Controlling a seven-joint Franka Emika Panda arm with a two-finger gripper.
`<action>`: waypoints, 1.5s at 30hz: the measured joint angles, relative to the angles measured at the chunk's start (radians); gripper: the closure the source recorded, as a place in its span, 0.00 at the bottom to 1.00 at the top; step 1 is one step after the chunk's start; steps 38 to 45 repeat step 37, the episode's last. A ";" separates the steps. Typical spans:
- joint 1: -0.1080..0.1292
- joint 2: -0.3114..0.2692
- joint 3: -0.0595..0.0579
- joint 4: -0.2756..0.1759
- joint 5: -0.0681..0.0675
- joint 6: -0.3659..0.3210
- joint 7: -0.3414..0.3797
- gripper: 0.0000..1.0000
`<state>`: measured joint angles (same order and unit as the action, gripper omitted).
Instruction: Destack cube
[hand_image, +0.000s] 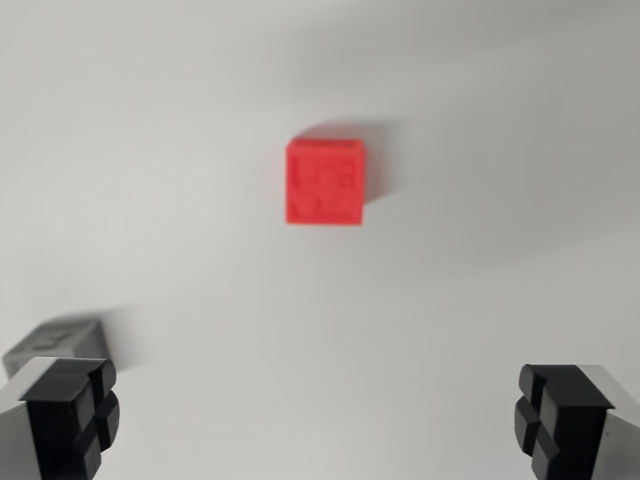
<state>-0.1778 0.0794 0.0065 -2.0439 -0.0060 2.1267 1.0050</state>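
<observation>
A red cube (325, 182) with a raised pattern on its top face sits on the white surface, seen from above, slightly above the middle of the wrist view. A grey cube (55, 342) lies at the lower left, partly hidden behind the left finger. My gripper (318, 420) is open, with its black fingertips (70, 410) at the bottom corners and nothing between them. The red cube lies well beyond the fingertips. Whether the red cube rests on another cube cannot be told from this angle.
The white tabletop (480, 120) fills the rest of the view, with soft shadows beside the cubes.
</observation>
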 joint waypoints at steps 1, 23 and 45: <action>0.000 -0.002 0.000 0.002 0.000 -0.004 0.000 0.00; 0.000 -0.009 0.000 0.014 0.000 -0.023 0.000 0.00; 0.000 -0.009 0.000 0.014 0.000 -0.023 0.000 0.00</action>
